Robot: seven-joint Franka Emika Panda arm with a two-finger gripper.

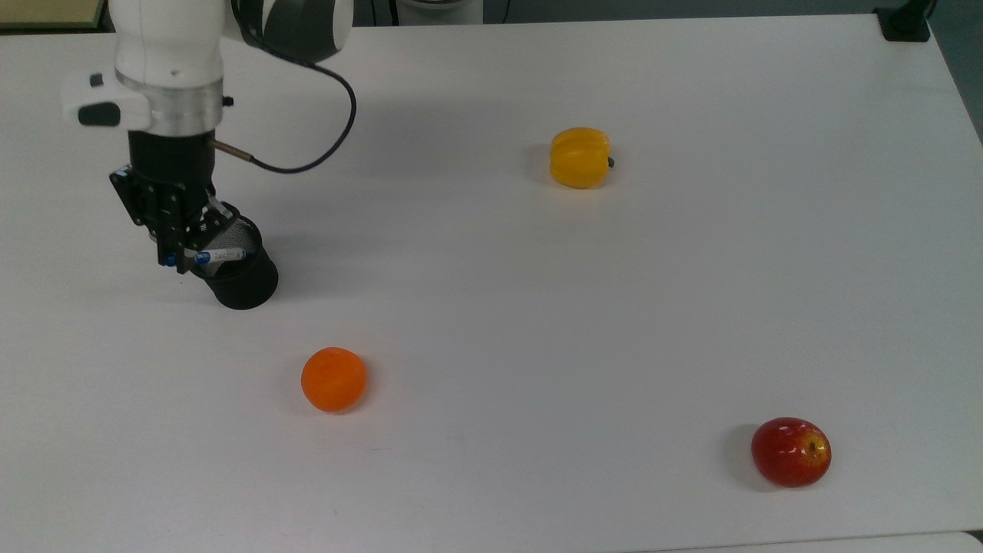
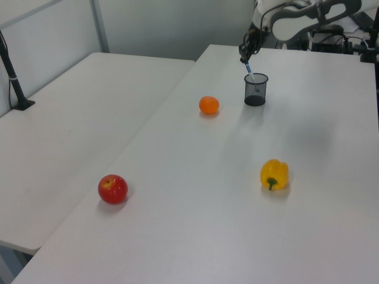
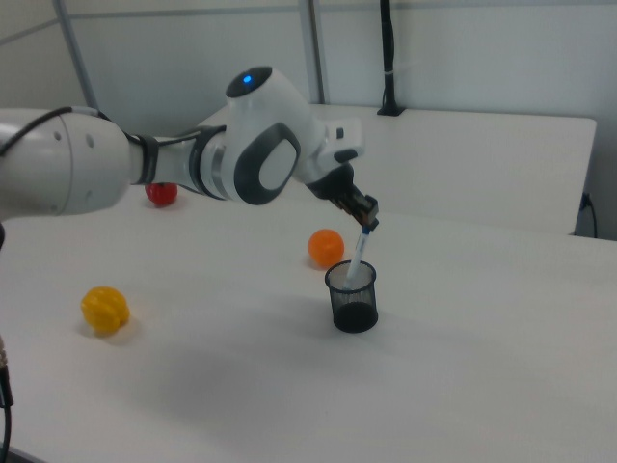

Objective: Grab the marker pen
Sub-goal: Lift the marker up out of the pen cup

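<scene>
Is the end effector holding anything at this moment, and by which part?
Yes. The end effector grips the marker pen at its blue top end; its lower end is inside the black mesh cup.
</scene>
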